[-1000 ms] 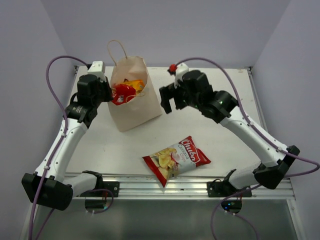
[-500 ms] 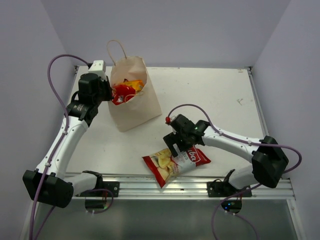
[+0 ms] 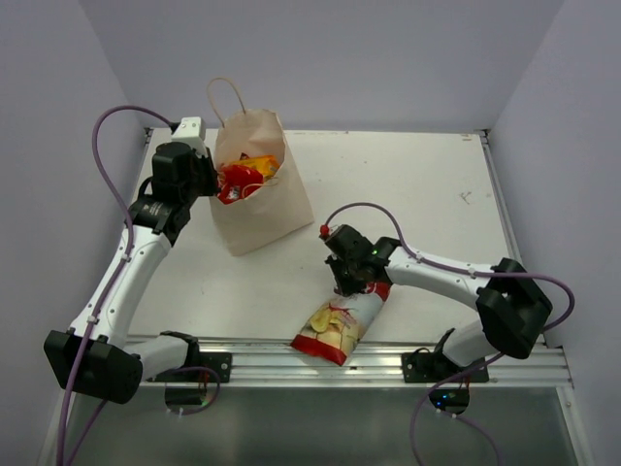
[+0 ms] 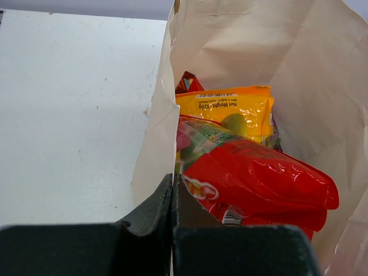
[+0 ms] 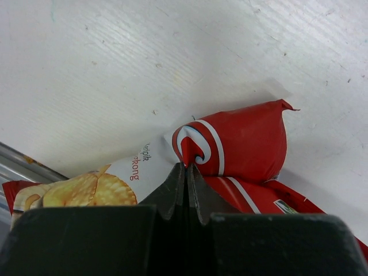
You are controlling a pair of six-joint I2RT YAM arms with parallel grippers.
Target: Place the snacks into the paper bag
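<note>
The right fingers [image 5: 184,175] are pinched together on the red top end of the chip bag [image 3: 338,328]. It lies at the near edge of the surface [image 3: 427,184], its long axis running from that grip toward the near left. The paper bag [image 3: 264,209] stands far and left of it, mouth open, with packets [image 4: 253,172] inside. The left fingers [image 4: 171,192] are clamped on its left rim. The carry should go far-left, over the paper bag's right rim.
</note>
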